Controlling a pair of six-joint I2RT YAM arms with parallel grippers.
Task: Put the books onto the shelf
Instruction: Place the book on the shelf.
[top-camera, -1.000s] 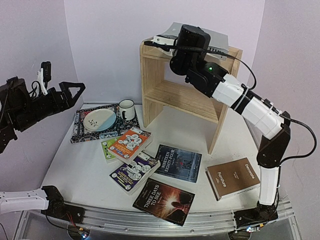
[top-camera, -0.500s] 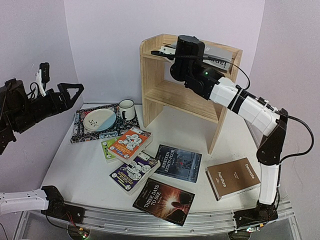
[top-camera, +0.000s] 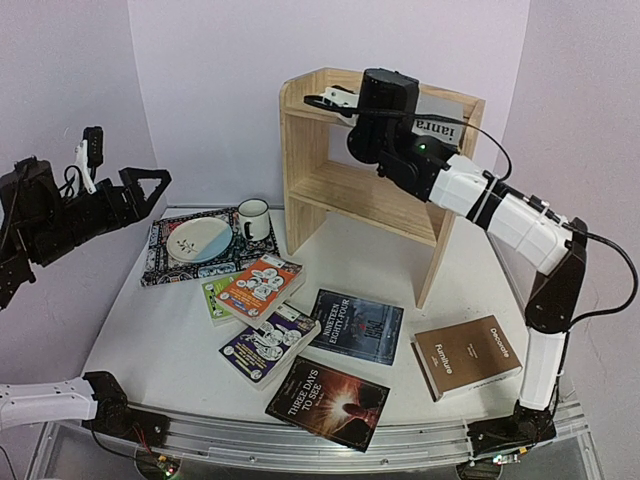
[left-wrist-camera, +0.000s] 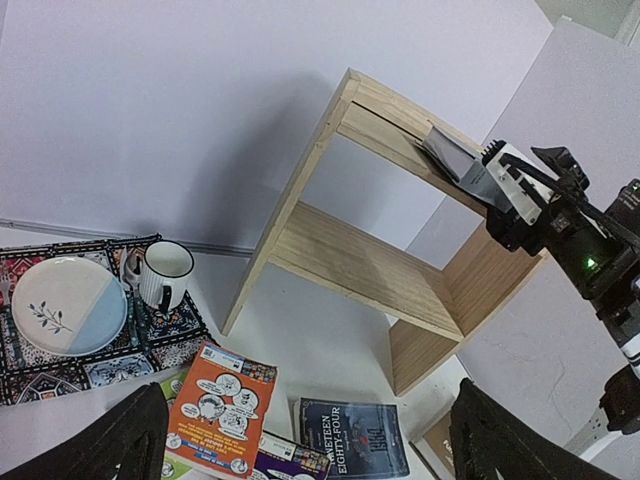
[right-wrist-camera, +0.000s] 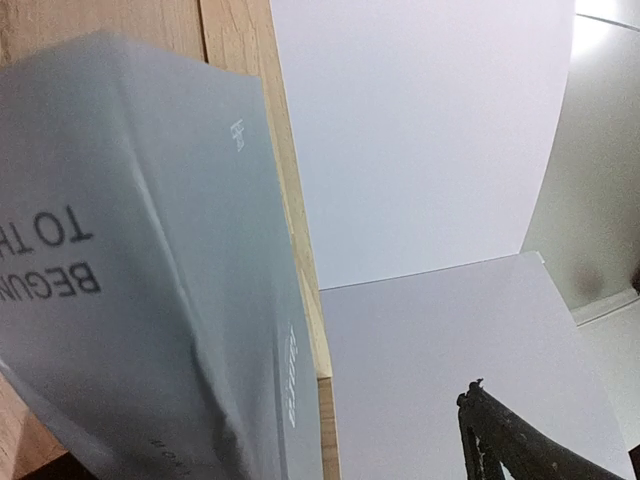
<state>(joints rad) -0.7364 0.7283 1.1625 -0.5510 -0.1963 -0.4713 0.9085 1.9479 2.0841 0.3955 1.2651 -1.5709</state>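
The pine shelf (top-camera: 375, 185) stands at the back of the table. A grey book (top-camera: 447, 122) rests on its top board, and in the left wrist view this book (left-wrist-camera: 450, 160) looks tilted. My right gripper (top-camera: 350, 100) hovers at the book's left end with its jaws open. In the right wrist view the grey cover (right-wrist-camera: 130, 280) fills the left and hides one finger, while the other finger (right-wrist-camera: 505, 440) stands apart. On the table lie orange (top-camera: 258, 285), green (top-camera: 213, 297), purple (top-camera: 268, 343), dark blue (top-camera: 357, 325), dark (top-camera: 327, 400) and brown (top-camera: 467, 355) books. My left gripper (top-camera: 130, 160) hangs open, high at the left.
A patterned placemat (top-camera: 160, 265) at the back left carries a plate (top-camera: 198, 238) and a white mug (top-camera: 253, 218), close to the shelf's left panel. The lower shelf board (left-wrist-camera: 350, 265) holds nothing. Walls close in behind and on both sides.
My right gripper came down and slightly right with the grey book, set it on the shelf top, and opened its jaws. The left arm barely moved.
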